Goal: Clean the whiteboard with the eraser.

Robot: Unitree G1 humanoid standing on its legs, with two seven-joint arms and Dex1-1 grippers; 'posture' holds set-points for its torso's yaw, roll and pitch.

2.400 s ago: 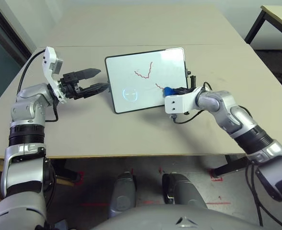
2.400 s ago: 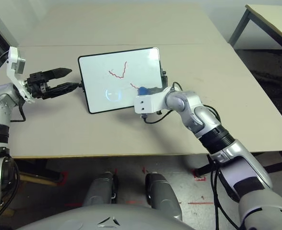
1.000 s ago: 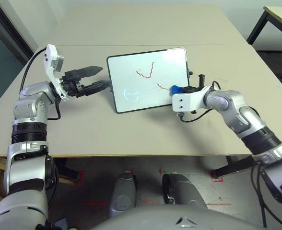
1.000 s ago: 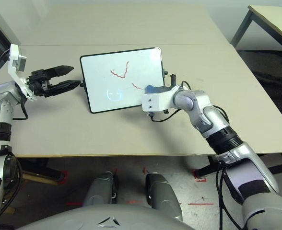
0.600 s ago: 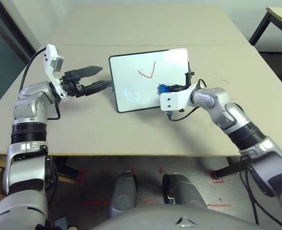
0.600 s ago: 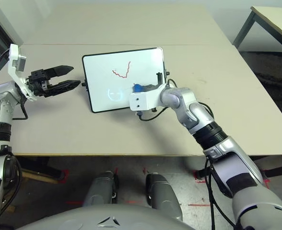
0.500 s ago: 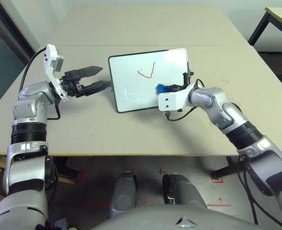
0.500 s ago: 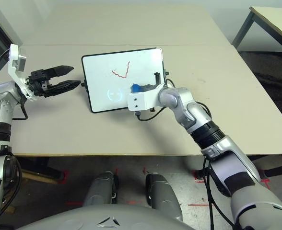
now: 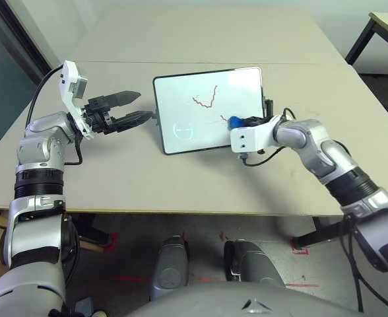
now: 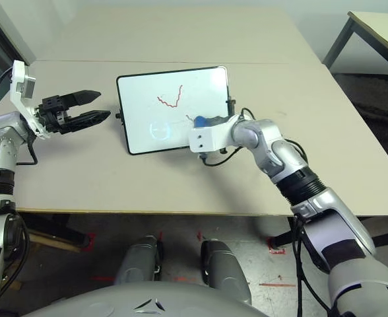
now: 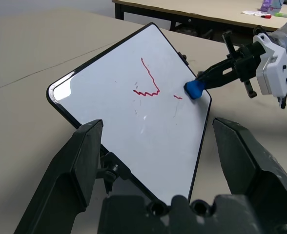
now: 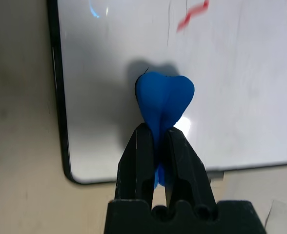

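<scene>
The whiteboard (image 9: 194,112) sits propped up above the middle of the table, with a red zigzag (image 9: 207,99) near its centre and a short red stroke beside the eraser. My right gripper (image 12: 158,146) is shut on the blue eraser (image 12: 164,100), which presses on the board near its right front corner (image 9: 235,121). My left gripper (image 9: 133,109) hovers open just off the board's left edge, fingers (image 11: 80,161) spread either side of that edge in the left wrist view, holding nothing.
The beige table (image 9: 115,178) extends well beyond the board on all sides. A second table (image 9: 385,20) stands at the far right, off the work surface. A black cable loops by my right wrist (image 9: 263,155).
My right gripper has slid the eraser right along the board's front part, after sweeping left half a second earlier. The lower red stroke is shorter. The left arm holds still.
</scene>
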